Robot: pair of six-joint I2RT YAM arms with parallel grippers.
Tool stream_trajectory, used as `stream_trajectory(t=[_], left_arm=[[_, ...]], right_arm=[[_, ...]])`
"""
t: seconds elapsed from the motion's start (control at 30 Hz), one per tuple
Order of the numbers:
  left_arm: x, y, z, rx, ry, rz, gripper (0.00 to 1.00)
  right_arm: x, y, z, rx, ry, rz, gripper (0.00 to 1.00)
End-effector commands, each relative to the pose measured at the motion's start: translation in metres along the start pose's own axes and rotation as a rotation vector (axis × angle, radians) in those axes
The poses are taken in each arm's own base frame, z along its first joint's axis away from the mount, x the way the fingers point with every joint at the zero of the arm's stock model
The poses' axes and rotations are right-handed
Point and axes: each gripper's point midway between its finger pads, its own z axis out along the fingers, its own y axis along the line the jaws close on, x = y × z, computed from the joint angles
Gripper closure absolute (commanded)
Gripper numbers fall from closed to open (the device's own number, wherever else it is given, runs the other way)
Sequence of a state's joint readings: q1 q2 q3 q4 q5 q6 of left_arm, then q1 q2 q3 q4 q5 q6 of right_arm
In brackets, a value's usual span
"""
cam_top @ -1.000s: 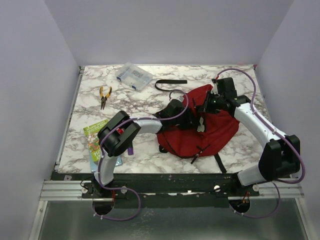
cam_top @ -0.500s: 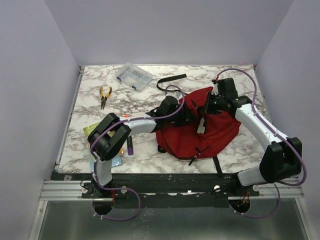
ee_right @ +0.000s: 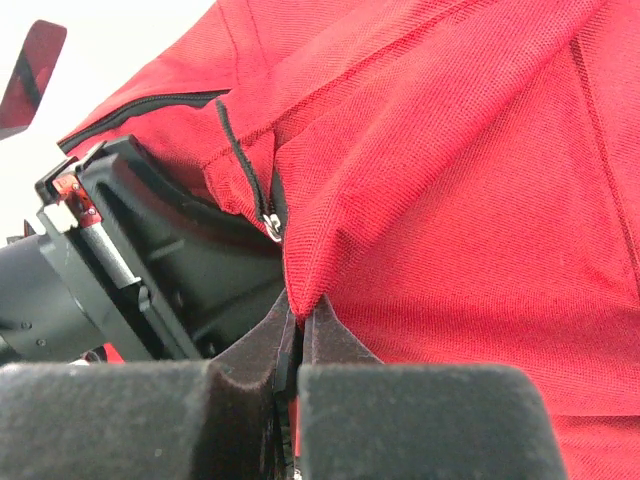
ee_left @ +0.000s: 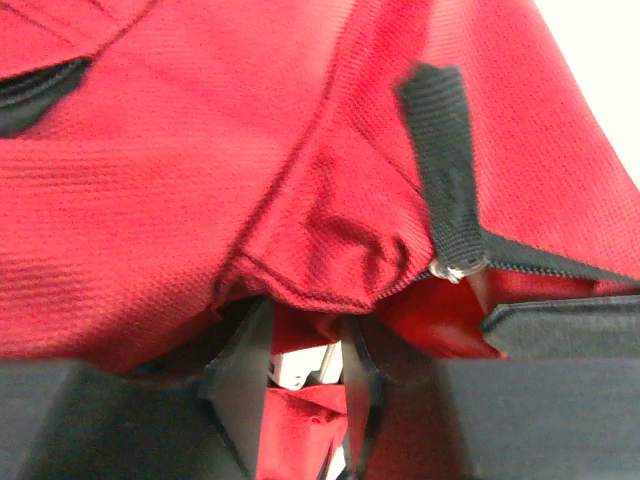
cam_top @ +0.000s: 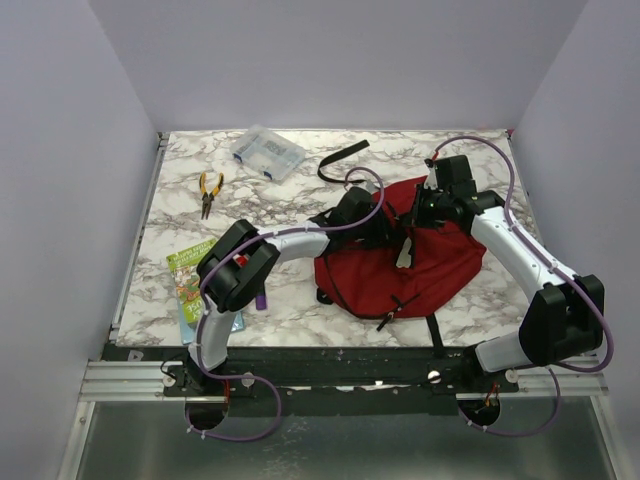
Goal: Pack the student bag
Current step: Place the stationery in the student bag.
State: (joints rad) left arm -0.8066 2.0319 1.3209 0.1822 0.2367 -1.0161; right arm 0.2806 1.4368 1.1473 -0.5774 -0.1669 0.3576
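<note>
Swung back nearer the student bag (cam_top: 380, 280) since a moment ago; left gripper (ee_left: 305, 345) at its mouth, slightly open and closing, hold impossible to tell; bag slumped beneath both grippers. Keep right gripper (ee_right: 299, 322) pinching the bag's fold high; widen the mouth gently.

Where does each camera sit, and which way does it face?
Top external: above and behind, looking down on table and student bag; both arms show.
Left wrist: on the left arm, facing bag fabric close up; left hand at bottom.
Right wrist: on the right arm, facing the bag; right hand pinches a fold.
Both wrist views share the bag.
</note>
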Motion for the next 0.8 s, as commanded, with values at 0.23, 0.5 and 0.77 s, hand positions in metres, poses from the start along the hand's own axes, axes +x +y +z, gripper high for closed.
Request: stream_trajectory(t=[0.23,0.5,0.77], left_arm=[[0.006,0.027,-0.022,-0.042,0.061,-0.038,1.00],[0.032,-0.009,-0.030,0.186,0.161,-0.195,1.00],[0.035,-0.005,-0.025,0.180,0.161,-0.250,1.00]], right_arm=[[-0.034,-0.105,-0.022,0.622,-0.176,-0.062,0.99],[-0.012,-0.094,-0.023,0.599,-0.074,-0.055,0.63],[0.028,0.004,-0.051,0.317,-0.067,-0.029,0.42]])
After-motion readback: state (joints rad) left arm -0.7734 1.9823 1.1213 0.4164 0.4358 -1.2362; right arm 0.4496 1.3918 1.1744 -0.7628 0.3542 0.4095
